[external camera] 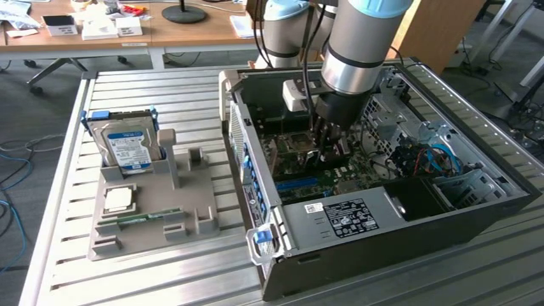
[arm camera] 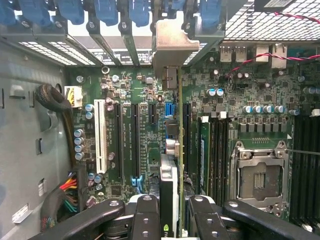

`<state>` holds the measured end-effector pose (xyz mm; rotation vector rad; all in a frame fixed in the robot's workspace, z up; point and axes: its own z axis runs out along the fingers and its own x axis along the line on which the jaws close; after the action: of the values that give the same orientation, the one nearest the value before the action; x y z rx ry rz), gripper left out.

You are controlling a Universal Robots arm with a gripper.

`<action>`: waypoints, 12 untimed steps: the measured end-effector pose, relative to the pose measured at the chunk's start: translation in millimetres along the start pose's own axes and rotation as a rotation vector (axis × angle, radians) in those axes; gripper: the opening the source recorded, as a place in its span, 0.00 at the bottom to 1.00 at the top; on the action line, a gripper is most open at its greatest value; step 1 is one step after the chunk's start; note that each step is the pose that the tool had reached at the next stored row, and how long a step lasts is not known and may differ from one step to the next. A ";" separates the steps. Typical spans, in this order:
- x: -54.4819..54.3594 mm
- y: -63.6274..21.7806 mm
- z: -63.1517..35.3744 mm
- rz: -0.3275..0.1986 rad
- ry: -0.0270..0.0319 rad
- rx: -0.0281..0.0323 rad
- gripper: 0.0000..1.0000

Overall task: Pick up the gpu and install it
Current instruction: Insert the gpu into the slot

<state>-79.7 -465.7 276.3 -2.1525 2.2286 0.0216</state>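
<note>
Gripper [arm camera: 172,206] — fingers clamped on the gpu [arm camera: 168,175]. Card held edge-on inside the open computer case [external camera: 399,252], over the motherboard [arm camera: 125,85]. Its metal bracket [arm camera: 170,42] sits at the rear slot openings — contact with a slot seemingly close, not certain.

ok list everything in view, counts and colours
gpu: 1, dark with silver bracket, edge-on over the motherboard, in the gripper
motherboard: 1, green, inside the case
case: 1, black, open, on the table
hard drive: 1, silver, blue-white label, upright in the holder
processor chip: 1, silver, flat on the holder
memory stick: 1, green, lying in the holder
holder: 1, grey, exterior view's left of the case
table: 1, silver slats, under everything
arm: 1, grey and blue, reaching into the case
gripper: 1, black, shut on the gpu
</note>
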 end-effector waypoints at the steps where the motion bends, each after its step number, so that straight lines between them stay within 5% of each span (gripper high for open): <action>1: 0.0 0.0 0.0 0.000 0.0000 0.0000 0.27; 12: 0.1 2.5 0.6 0.000 -0.0001 0.0001 0.27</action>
<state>-82.3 -465.7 275.6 -2.1524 2.2285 0.0217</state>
